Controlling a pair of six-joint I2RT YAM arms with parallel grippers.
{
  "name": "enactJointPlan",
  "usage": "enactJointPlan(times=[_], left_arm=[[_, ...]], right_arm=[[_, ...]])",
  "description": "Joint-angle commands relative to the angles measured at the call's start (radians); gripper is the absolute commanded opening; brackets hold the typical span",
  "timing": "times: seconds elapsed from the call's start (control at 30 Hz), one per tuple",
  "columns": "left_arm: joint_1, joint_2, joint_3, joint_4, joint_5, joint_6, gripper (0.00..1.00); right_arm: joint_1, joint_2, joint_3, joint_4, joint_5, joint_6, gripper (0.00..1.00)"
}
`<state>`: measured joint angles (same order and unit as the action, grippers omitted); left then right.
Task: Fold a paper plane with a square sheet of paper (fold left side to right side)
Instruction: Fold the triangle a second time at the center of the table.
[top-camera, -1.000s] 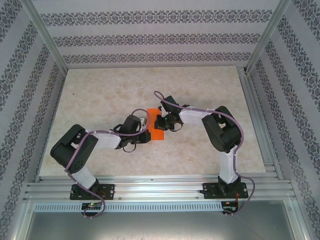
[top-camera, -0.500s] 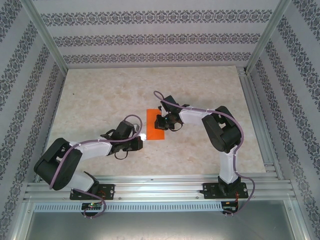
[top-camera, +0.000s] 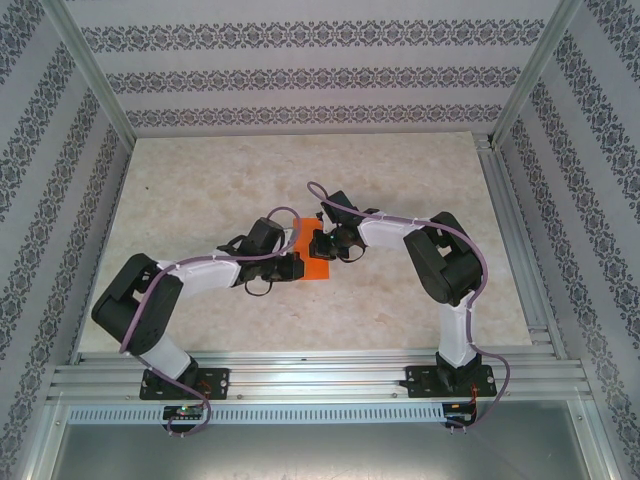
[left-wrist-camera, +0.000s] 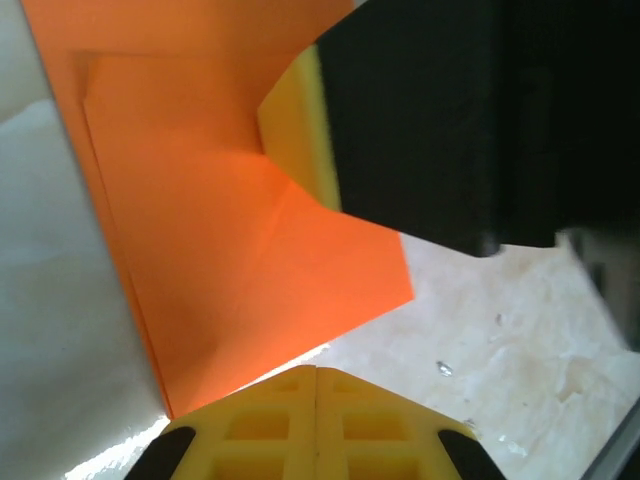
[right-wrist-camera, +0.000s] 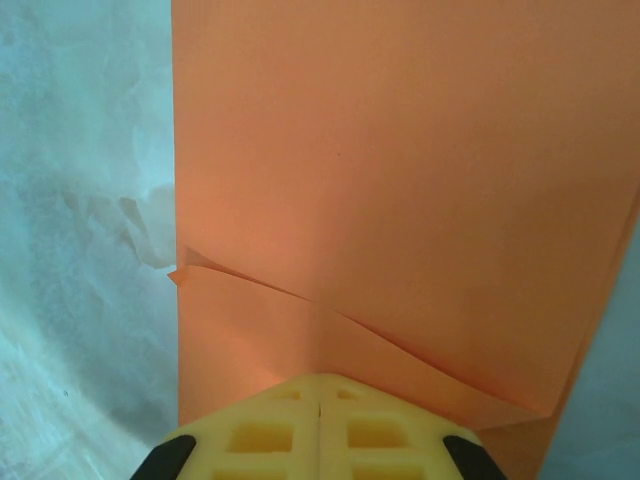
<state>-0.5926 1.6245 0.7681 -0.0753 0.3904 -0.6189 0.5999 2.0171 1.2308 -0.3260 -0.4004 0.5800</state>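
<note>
The square sheet of paper (top-camera: 317, 269) lies folded into an upright orange strip at the middle of the table. My right gripper (top-camera: 320, 243) is shut, its yellow tips (right-wrist-camera: 318, 378) pressed down on the paper (right-wrist-camera: 400, 150) beside a slightly lifted flap edge. My left gripper (top-camera: 296, 262) is also shut and holds nothing. Its tips (left-wrist-camera: 317, 372) are moving by the paper's (left-wrist-camera: 230, 250) near left edge, over bare table. The right gripper's yellow finger (left-wrist-camera: 298, 130) shows in the left wrist view, sitting on the sheet.
The pale marbled table (top-camera: 200, 190) is walled by patterned panels. An aluminium rail (top-camera: 515, 240) runs along the right side and a double rail (top-camera: 320, 380) along the near edge, where both arm bases stand.
The left arm swung back toward the near left, leaving the paper flat, then returned to the sheet's left edge. The right gripper stayed pressed on the paper.
</note>
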Motion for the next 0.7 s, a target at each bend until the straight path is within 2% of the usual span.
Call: enactJointPlan(times=[0.0,0.33,0.5,0.67], left_arm=[[0.017,0.040,0.027,0.046,-0.009,0.008,0.02],[0.038,0.100,-0.014,0.079,-0.060,-0.008,0.02],[0.039,0.116,-0.069,0.129,-0.043,-0.029,0.02],[0.038,0.126,-0.117,0.171,-0.035,-0.045,0.01]], right_arm=[[-0.014,0.054,-0.016,-0.093,0.135,-0.023,0.05],[-0.012,0.044,-0.018,-0.090,0.127,-0.025,0.05],[-0.013,-0.024,0.003,-0.087,0.083,-0.031,0.05],[-0.002,-0.077,0.028,-0.099,-0.014,-0.032,0.06]])
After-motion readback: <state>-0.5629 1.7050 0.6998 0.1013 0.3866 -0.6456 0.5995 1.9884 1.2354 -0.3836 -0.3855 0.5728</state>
